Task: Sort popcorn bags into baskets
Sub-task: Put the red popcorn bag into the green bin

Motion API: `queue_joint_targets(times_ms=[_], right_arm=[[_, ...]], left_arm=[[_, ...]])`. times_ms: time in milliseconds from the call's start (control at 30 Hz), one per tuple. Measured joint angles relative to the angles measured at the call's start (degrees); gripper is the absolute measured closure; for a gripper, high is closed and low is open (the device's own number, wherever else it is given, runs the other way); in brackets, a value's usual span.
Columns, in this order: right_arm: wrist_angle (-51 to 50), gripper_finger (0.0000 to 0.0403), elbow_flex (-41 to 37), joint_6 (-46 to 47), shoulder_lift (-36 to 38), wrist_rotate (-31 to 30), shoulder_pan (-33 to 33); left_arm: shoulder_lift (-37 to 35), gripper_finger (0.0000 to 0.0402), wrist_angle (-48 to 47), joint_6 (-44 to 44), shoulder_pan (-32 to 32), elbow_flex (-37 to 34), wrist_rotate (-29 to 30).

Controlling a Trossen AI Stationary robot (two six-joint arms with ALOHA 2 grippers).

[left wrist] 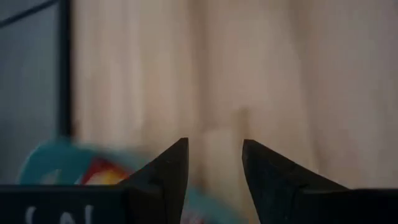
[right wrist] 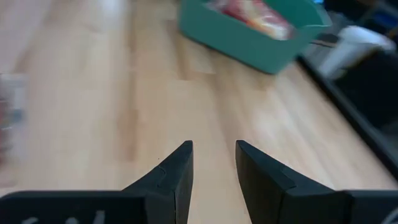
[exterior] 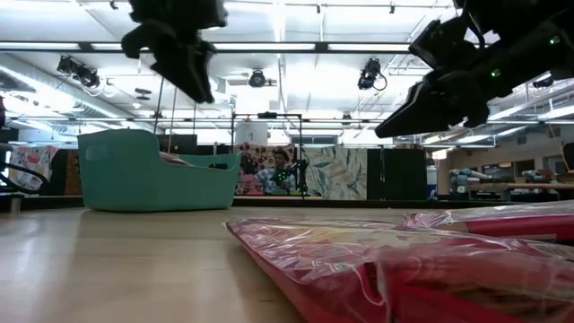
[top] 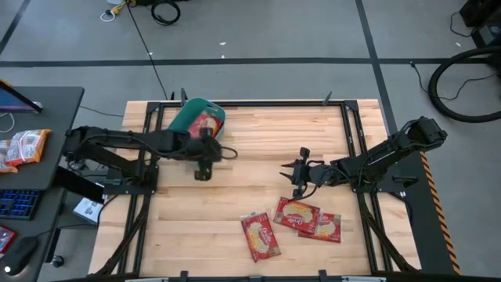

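A teal basket stands at the table's far left with red popcorn bags inside; it also shows in the low view and the right wrist view. Three more popcorn bags lie flat on the wood near the table's near edge, right of centre. My left gripper hangs open above the table just near of the basket, holding nothing. My right gripper is open and empty too, raised above the table centre, just far of the three bags.
Black frame rails run along both sides of the wooden table. Bare wood lies between the basket and the loose bags. A grey side desk at the left holds a keyboard and more packets.
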State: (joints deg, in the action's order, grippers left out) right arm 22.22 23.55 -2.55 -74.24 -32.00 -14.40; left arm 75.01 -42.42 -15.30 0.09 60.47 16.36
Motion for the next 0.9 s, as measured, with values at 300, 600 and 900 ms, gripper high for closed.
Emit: queue_joint_targets(times_ms=[300, 600, 900], right_arm=[[0.0, 0.0277, 0.0, 6.1, 0.0, 7.7, 0.4], [0.0, 0.0277, 0.0, 6.9, 0.0, 6.0, 0.4], [-1.6, 0.0277, 0.0, 5.4, 0.0, 4.6, 0.4]], left_arm=[[12.2, 0.0246, 15.7, -0.2, -8.8, 0.0, -4.5], [22.9, 0.0247, 17.2, 5.7, -12.9, 6.8, -10.2], [31.9, 0.0246, 22.0, 5.7, -16.1, 12.6, -20.0]])
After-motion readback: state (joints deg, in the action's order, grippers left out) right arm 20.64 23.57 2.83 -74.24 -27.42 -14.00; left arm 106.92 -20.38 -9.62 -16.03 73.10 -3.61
